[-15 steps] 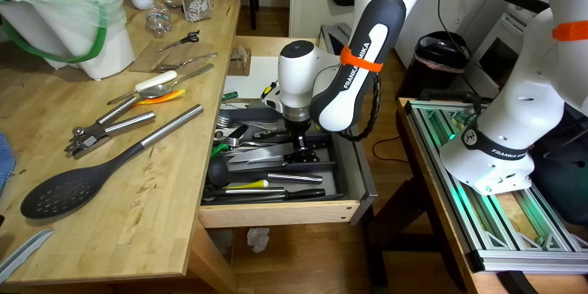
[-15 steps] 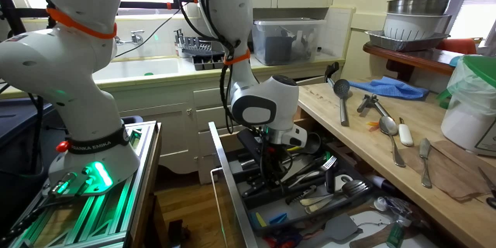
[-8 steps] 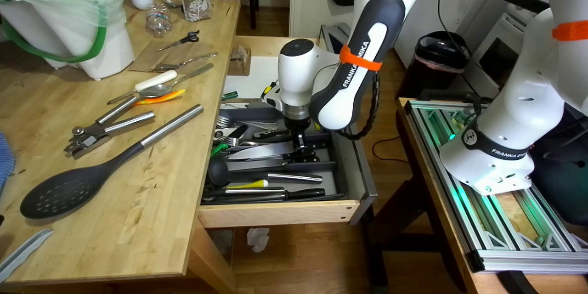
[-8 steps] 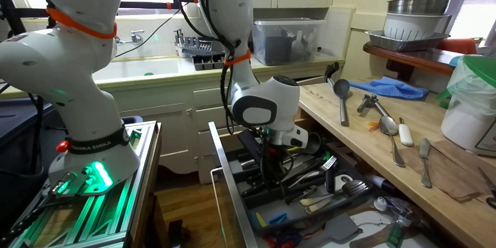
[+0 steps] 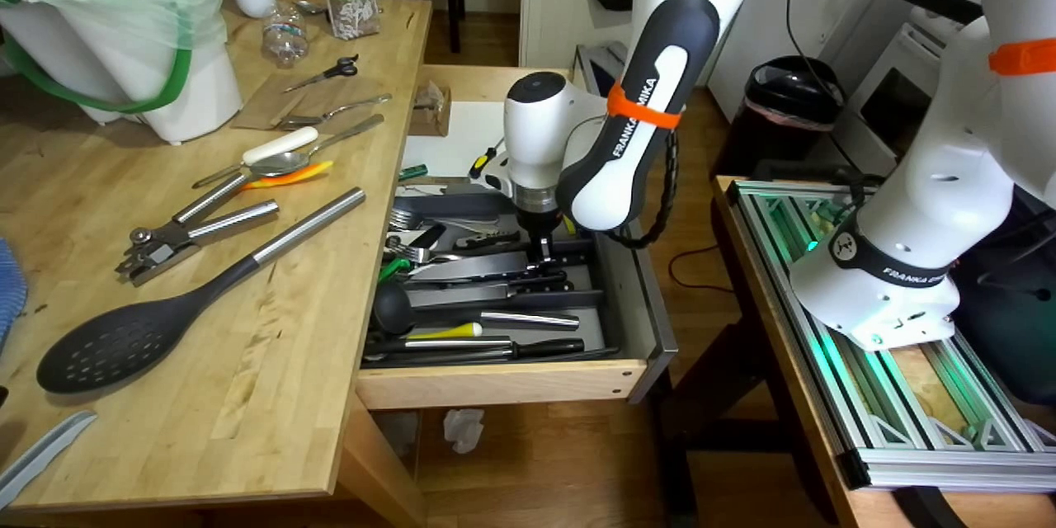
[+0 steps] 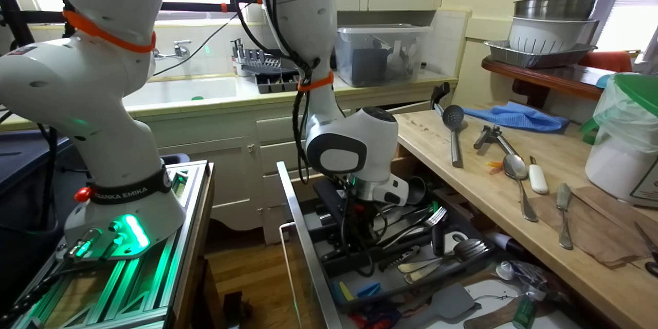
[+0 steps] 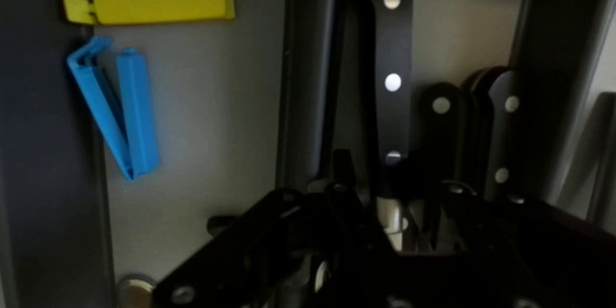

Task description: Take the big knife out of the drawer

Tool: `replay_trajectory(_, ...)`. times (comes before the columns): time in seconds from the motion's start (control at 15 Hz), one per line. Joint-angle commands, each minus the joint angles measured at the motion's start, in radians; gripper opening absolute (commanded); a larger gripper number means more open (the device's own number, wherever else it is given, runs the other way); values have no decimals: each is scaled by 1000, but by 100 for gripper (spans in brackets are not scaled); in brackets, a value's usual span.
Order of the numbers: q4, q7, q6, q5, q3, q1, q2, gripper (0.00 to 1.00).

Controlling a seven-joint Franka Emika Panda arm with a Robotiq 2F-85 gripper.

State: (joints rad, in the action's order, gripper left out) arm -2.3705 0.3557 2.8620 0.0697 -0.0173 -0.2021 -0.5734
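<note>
The drawer (image 5: 503, 386) is pulled out; its front edge also shows in an exterior view (image 6: 303, 226). The big knife (image 5: 483, 266) lies flat in the dark tray, grey blade toward the wooden table, handle toward the drawer front. Its dark riveted handle (image 7: 393, 57) shows in the wrist view. My gripper (image 5: 540, 254) points down into the tray over the handle's blade end. In the wrist view the fingers (image 7: 378, 168) stand apart on either side of the handle, with a gap on the left. Cables hide the fingertips in an exterior view (image 6: 362, 231).
Another knife (image 5: 466, 294) and a black ladle (image 5: 392, 309) lie beside the big knife. More dark handles (image 7: 500, 125) share its compartment. A tray divider (image 7: 308, 82) runs close on the left, with blue clips (image 7: 139, 115) and a yellow clip (image 7: 159, 4) beyond. The wooden table (image 5: 272, 396) borders the drawer.
The big knife's blade has swung away from the other knife's blade in an exterior view. My gripper has shifted slightly along with it, a little nearer the drawer front.
</note>
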Motion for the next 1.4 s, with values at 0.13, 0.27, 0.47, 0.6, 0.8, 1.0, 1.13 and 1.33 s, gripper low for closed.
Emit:
replay_trajectory(0.13,13,-8,10,27,1,-2,-38,14)
replay_trajectory(0.27,11,-12,10,28,0,2,-35,7)
replay_trajectory(0.47,-8,-32,11,35,-14,23,-5,5)
replay_trajectory(0.6,-34,-49,4,36,-22,38,35,5)
replay_trajectory(0.8,-78,-67,-21,30,-16,50,108,5)
replay_trajectory(1.0,-116,-99,-48,32,-28,76,177,5)
replay_trajectory(1.13,-137,-142,-51,41,-54,104,219,5)
replay_trajectory(1.33,-162,-193,-68,47,-80,129,280,5)
